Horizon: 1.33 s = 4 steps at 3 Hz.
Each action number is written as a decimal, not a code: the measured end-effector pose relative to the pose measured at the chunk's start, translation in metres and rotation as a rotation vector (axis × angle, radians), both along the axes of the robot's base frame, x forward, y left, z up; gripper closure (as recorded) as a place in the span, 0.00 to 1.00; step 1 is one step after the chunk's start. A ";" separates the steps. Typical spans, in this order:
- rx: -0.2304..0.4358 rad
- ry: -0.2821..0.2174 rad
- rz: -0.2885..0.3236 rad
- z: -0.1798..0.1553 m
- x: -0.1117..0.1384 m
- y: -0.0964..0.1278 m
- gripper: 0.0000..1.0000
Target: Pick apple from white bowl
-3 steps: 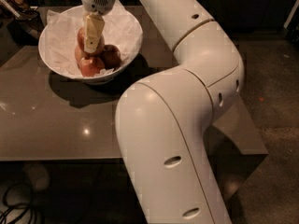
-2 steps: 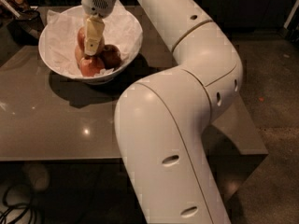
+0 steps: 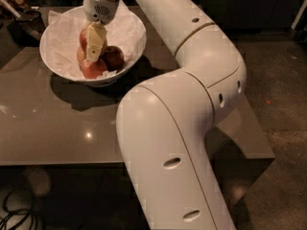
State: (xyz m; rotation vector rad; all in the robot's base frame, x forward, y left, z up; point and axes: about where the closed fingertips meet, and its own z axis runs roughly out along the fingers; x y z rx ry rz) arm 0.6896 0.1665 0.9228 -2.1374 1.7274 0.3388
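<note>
The white bowl (image 3: pixel 57 63), lined with crumpled white paper, stands at the far left of the brown table (image 3: pixel 57 128). It holds several red apples. My gripper (image 3: pixel 95 44) hangs from the white arm and reaches down into the bowl among them. The apple (image 3: pixel 83 36), reddish with a paler upper side, sits right against the gripper's left side and is partly hidden by it. A smaller red apple (image 3: pixel 94 70) lies just below the gripper and a darker one (image 3: pixel 115 57) to its right.
My large white arm (image 3: pixel 192 80) arches over the table's right half and hides it. Dark objects (image 3: pixel 24 18) lie at the table's far left, next to the bowl. Cables (image 3: pixel 19 214) lie on the floor at the lower left.
My gripper has sunk a little lower into the bowl, closer in among the apples. The bowl and the apples have not visibly moved.
</note>
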 end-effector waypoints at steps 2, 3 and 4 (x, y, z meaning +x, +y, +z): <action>0.000 0.000 0.000 0.000 0.000 0.000 0.65; 0.000 0.000 0.000 0.000 0.000 0.000 0.88; 0.032 -0.012 -0.012 0.016 -0.003 0.002 1.00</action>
